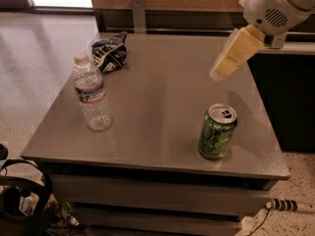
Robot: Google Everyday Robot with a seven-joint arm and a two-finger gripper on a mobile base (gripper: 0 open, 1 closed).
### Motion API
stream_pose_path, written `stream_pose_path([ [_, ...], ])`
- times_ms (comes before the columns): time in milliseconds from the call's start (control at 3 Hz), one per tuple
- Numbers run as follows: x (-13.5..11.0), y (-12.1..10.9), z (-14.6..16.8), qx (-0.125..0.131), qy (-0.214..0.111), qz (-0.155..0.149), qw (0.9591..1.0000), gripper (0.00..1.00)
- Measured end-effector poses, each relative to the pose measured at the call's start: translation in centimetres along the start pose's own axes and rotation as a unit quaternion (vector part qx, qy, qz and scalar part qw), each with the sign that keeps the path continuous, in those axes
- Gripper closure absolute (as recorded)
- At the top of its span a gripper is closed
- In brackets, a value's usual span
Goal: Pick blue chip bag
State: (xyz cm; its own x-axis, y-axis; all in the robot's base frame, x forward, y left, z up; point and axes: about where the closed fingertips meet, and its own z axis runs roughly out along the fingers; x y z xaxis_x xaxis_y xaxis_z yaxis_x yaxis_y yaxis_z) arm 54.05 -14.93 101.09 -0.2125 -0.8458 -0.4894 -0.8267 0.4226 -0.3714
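My gripper [220, 73] hangs above the table's [162, 112] right side; it's open. The blue chip bag [109, 53] sits well apart, at the back-left corner.

A clear bottle [92, 95] with a white cap stands upright at 9 o'clock on the grey bench [162, 73]. A green can [217, 132] stands at 4 o'clock, well apart from it. The pincer [219, 73] hangs over the bench at 2 o'clock.
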Motion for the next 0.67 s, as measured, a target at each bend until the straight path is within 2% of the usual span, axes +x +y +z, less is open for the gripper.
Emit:
stream_pose_path([
  [333, -4.3, -1.2, 3.4, 0.015, -0.071, 0.04, 0.9966, 0.0],
  [667, -8.5, -2.6, 6.5, 0.034, -0.128, 0.065, 0.9891, 0.0],
])
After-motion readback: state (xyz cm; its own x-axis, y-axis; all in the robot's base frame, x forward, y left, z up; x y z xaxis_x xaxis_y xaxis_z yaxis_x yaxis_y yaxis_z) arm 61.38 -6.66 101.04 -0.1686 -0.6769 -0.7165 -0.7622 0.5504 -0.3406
